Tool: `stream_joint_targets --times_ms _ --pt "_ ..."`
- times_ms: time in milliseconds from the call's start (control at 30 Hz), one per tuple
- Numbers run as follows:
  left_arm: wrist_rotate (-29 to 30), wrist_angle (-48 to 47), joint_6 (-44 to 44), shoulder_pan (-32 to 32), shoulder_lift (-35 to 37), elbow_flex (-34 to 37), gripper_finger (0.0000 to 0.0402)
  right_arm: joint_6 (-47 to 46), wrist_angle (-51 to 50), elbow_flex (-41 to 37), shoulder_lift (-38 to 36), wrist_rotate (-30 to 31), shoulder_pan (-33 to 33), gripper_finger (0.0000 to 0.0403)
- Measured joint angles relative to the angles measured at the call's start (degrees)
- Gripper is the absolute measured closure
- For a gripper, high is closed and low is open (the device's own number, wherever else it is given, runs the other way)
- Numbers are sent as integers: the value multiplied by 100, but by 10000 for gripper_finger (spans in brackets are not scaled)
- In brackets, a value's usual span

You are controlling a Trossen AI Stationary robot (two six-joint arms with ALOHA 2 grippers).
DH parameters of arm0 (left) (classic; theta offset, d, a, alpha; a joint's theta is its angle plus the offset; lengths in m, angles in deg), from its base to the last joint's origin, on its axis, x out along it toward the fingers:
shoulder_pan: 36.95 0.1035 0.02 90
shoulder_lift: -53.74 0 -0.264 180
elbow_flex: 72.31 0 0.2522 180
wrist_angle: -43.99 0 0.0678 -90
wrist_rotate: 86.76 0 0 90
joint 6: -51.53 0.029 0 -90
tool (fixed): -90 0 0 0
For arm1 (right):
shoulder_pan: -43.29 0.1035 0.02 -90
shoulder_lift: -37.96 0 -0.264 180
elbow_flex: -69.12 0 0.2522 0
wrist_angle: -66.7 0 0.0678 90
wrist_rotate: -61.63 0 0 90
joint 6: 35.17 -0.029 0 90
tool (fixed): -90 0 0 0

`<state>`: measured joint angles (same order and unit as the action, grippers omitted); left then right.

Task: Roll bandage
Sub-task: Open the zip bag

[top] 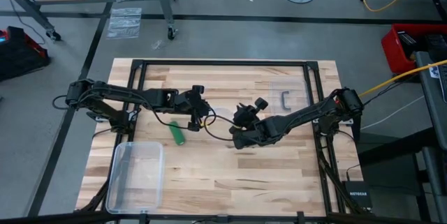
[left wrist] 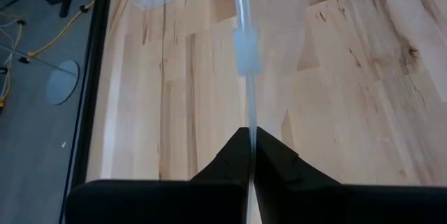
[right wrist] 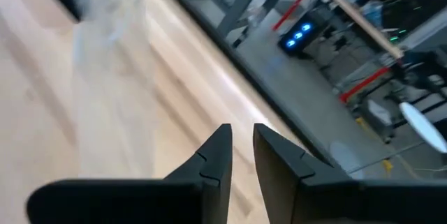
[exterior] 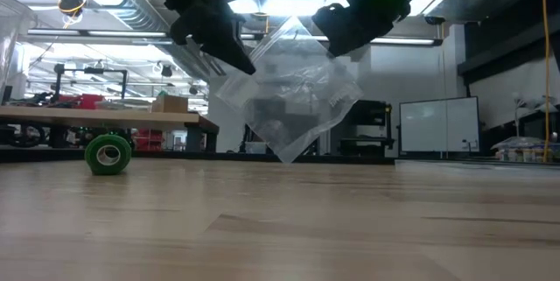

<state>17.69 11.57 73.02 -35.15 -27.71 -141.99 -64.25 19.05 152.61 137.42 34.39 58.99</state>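
The bandage (exterior: pixel 108 153) (top: pixel 177 133) is a small green roll lying on its curved side on the wooden table, left of both grippers; no gripper touches it. A crinkly clear plastic bag (exterior: pixel 289 97) hangs above the table's middle. My left gripper (left wrist: pixel 250 133) is shut on it at its upper left (top: pixel 202 112). My right gripper (right wrist: pixel 241 130) stands by the bag's upper right (top: pixel 236 121), fingers a little apart with nothing between them. Whether it touches the bag, I cannot tell. My left gripper pinches the bag's zip edge (left wrist: pixel 248 116) between its two fingers, which lie in line with that edge. The fingers slant down from the table's left side. The bag hangs below them, tilted on one corner and clear of the table.
A clear plastic box (top: pixel 136 175) stands at the table's near left corner. A small grey handle (top: pixel 285 100) lies on the far right of the table. The bare wood between the roll and the near edge (exterior: pixel 280 228) is free.
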Motion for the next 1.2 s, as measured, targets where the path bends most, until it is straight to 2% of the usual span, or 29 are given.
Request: stream_joint_targets --times_ms 367,433,600,667,867,1200 --pt "-2 2 -2 0 -2 0 401 -82 448 0 0 -526 -126 338" --pt "-2 2 -2 0 -2 0 401 -87 445 0 0 -907 -234 338" --pt "0 -2 -4 2 -2 6 401 -193 422 0 0 -2372 -633 338" --pt "1 -9 -4 2 -2 7 401 -191 405 -2 0 -2633 -754 338" --pt "1 -12 -4 15 -2 7 401 -192 422 -2 0 -2638 -955 338" --pt "-4 -2 15 138 -2 7 401 -195 472 -2 0 -2638 -938 338"
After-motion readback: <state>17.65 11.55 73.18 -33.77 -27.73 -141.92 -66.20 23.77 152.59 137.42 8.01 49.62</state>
